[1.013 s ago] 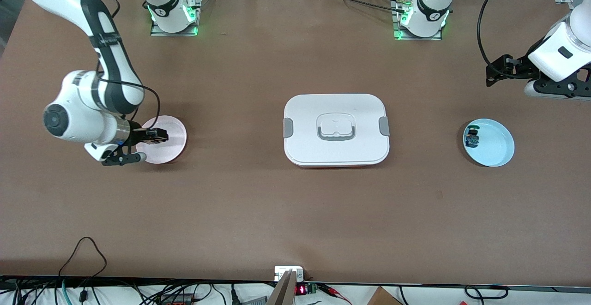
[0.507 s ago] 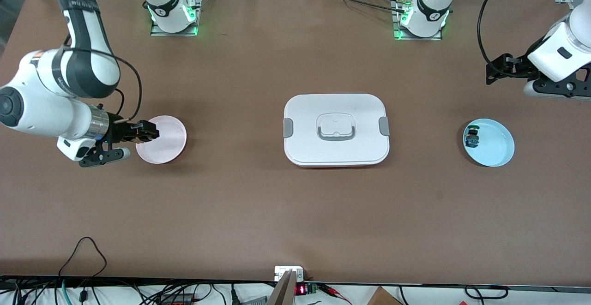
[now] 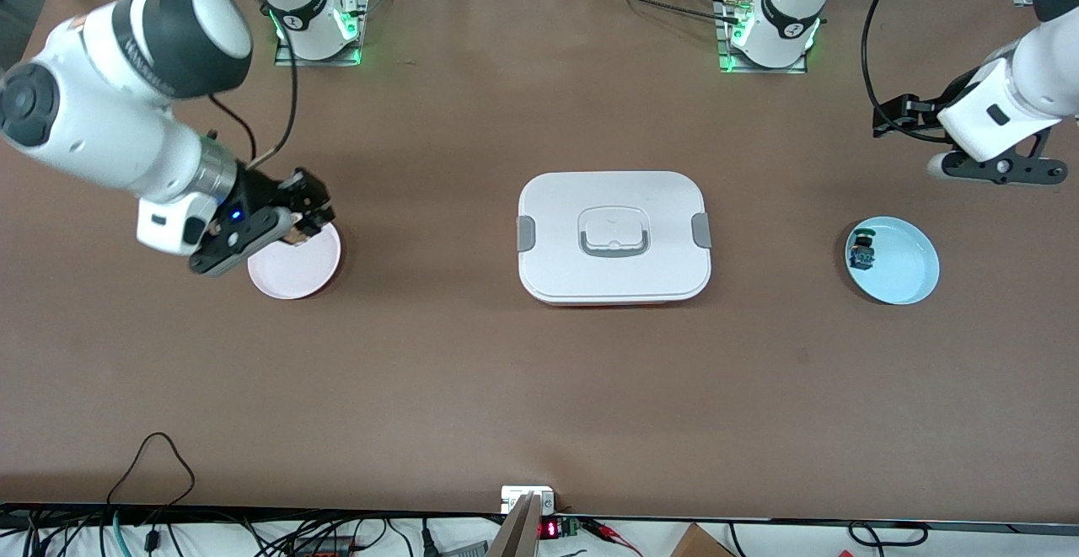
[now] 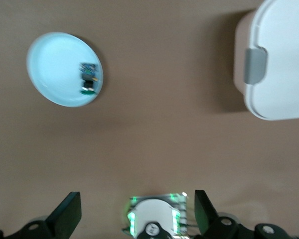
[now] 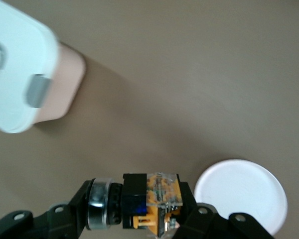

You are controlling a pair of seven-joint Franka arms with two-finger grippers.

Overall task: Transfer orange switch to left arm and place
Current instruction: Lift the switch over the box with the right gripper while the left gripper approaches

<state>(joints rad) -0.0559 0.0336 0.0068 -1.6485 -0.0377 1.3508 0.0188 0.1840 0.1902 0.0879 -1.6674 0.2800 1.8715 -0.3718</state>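
Over pink plate (image 3: 291, 275), right gripper (image 3: 305, 218) clamped on orange switch (image 5: 157, 199), lifted; next, handover past box (image 3: 614, 237) to spread-open, waiting left gripper (image 4: 134, 215).

Brown table (image 3: 472, 372), bearing the box (image 3: 614, 237) at centre; pink plate (image 3: 291, 266) toward the right arm's end, blue plate (image 3: 902, 266) toward the left arm's.

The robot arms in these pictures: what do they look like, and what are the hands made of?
Both arms are glossy white shells with black joint bands and round grey end caps. Black cables loop alongside each. Their bases glow green. The right hand and left hand are black, each with two fingers; a small blue light shows by the right one.
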